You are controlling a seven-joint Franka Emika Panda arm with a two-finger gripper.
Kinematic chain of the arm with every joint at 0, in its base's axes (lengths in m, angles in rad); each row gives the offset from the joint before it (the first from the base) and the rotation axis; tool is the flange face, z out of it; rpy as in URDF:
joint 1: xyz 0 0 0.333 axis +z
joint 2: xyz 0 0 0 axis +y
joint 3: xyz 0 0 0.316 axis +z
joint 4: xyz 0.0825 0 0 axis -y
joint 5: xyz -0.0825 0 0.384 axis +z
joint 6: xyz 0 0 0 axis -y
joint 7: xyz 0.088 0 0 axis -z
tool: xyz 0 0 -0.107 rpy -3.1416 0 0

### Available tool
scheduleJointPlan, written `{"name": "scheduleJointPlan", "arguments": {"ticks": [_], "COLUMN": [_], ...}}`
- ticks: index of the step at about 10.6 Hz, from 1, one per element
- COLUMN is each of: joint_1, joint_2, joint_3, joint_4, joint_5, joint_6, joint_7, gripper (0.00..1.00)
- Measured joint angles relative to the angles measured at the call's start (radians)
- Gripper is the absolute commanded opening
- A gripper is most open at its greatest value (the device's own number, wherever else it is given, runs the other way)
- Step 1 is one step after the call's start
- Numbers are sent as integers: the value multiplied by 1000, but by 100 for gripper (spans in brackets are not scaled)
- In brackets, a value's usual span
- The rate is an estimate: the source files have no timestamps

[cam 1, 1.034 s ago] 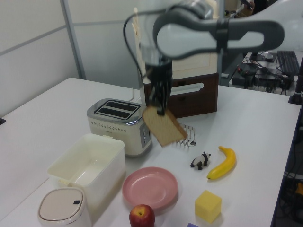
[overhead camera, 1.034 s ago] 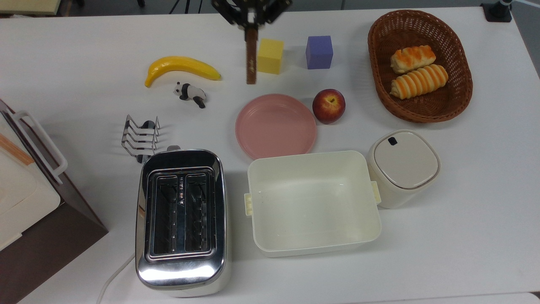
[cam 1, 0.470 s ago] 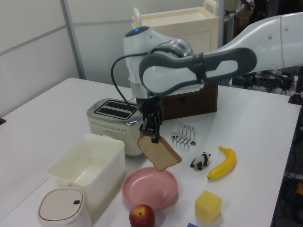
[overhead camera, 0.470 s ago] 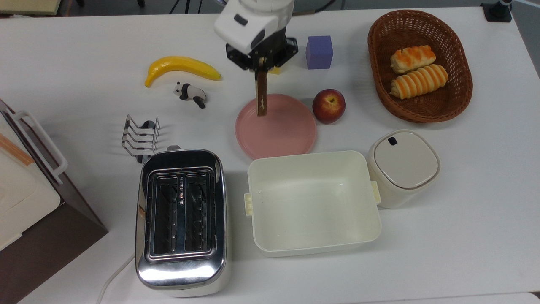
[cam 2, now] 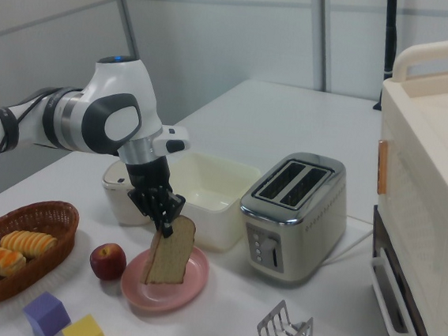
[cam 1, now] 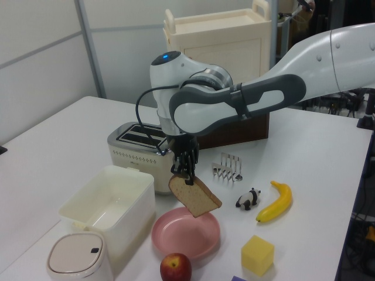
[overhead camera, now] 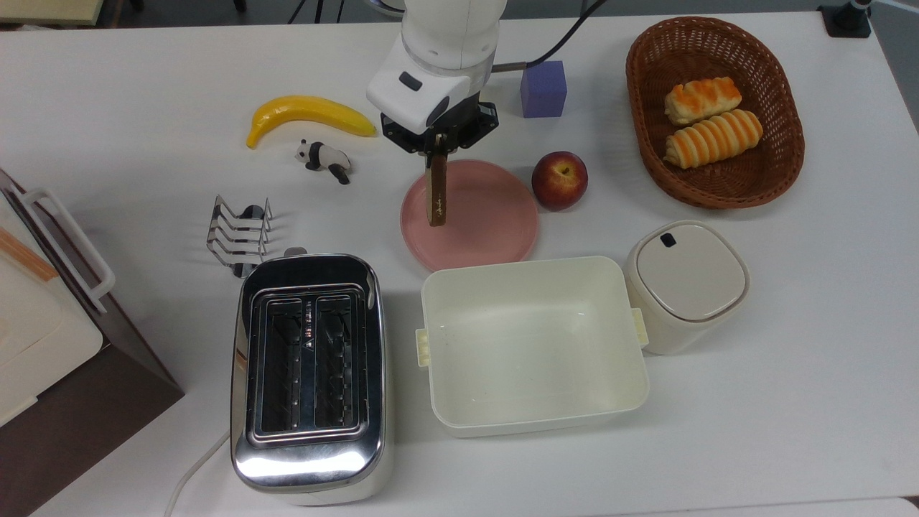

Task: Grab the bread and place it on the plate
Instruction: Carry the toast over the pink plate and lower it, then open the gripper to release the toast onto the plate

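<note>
My gripper (overhead camera: 437,147) (cam 1: 184,174) (cam 2: 164,225) is shut on the top corner of the bread (overhead camera: 436,192) (cam 1: 195,196) (cam 2: 171,251), a light-brown slice with a darker crust that hangs on edge. Under it lies the round pink plate (overhead camera: 488,222) (cam 1: 187,237) (cam 2: 187,284). In the right view the slice's lower edge is at or just above the plate's surface; I cannot tell whether they touch. In the top view the slice shows edge-on over the top view's left half of the plate.
A red apple (overhead camera: 559,179) sits beside the plate, a cream tub (overhead camera: 531,345) and a lidded canister (overhead camera: 686,283) in front of it. A toaster (overhead camera: 309,373), toast rack (overhead camera: 239,231), toy panda (overhead camera: 324,159), banana (overhead camera: 309,116), purple cube (overhead camera: 543,88) and basket of rolls (overhead camera: 714,111) surround them.
The arm has come down and moved toward the plate with the bread held. The slice went from hanging above the table behind the plate to hanging low over the plate.
</note>
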Motion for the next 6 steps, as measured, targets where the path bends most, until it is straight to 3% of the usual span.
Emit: {"name": "scheduleJointPlan", "arguments": {"ticks": [6], "joint_1": [29], "joint_2": [1], "joint_3": [4], "joint_4": [-35], "joint_5": [-36], "joint_6": [2], "joint_7": [-1], "gripper": [0]}}
